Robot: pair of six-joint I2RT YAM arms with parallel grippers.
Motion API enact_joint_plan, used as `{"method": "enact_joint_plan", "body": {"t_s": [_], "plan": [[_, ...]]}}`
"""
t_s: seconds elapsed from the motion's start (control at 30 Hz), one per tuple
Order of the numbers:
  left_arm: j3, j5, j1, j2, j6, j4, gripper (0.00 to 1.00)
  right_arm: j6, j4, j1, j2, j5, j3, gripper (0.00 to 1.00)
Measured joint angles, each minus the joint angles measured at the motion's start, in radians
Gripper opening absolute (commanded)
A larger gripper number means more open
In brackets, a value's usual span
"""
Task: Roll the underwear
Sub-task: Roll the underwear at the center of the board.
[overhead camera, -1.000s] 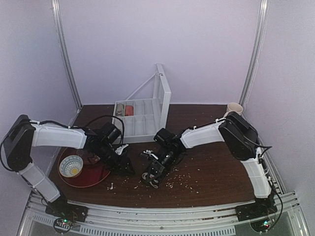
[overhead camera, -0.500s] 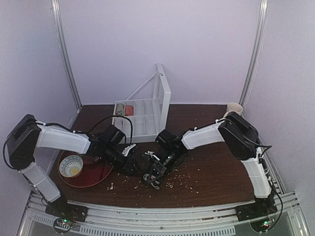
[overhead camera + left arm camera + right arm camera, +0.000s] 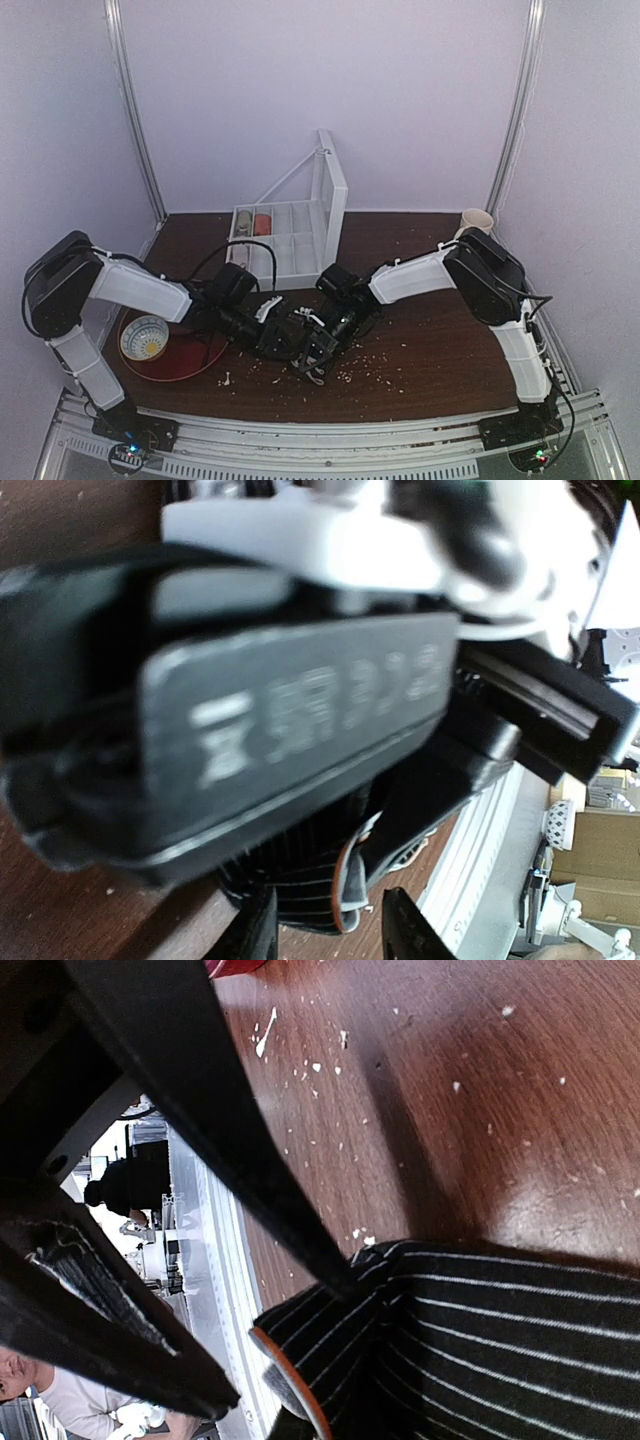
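Left arm has swung in from the red tray [image 3: 195, 357]. Its pincer [image 3: 268, 322], spread, straddles the underwear [image 3: 298, 342], bunched mid-worktop [image 3: 440, 350]. Right pincer [image 3: 318, 354], pressed together, grips the underwear's end. We judge the bundle is in the right pincer's grip.
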Motion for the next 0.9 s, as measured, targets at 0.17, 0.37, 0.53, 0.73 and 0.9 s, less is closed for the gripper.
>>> {"method": "enact_joint_plan", "body": {"t_s": [0.17,0.37,0.53,0.73,0.9], "plan": [[-0.026,0.026,0.000,0.009,0.000,0.076,0.49,0.004,0.000,-0.002,0.000,0.000,0.000,0.00],[-0.059,0.054,0.001,0.042,-0.004,0.168,0.47,0.015,-0.004,-0.003,0.000,0.000,0.000,0.00],[-0.074,0.062,0.001,0.050,-0.014,0.212,0.42,0.014,-0.018,-0.005,0.000,-0.002,0.000,0.00],[-0.077,0.051,-0.002,0.052,-0.016,0.221,0.44,0.015,-0.023,-0.006,0.000,-0.002,0.000,0.00],[-0.077,0.009,-0.024,0.050,-0.012,0.219,0.36,0.015,-0.029,-0.007,0.000,-0.002,0.000,0.00]]}}
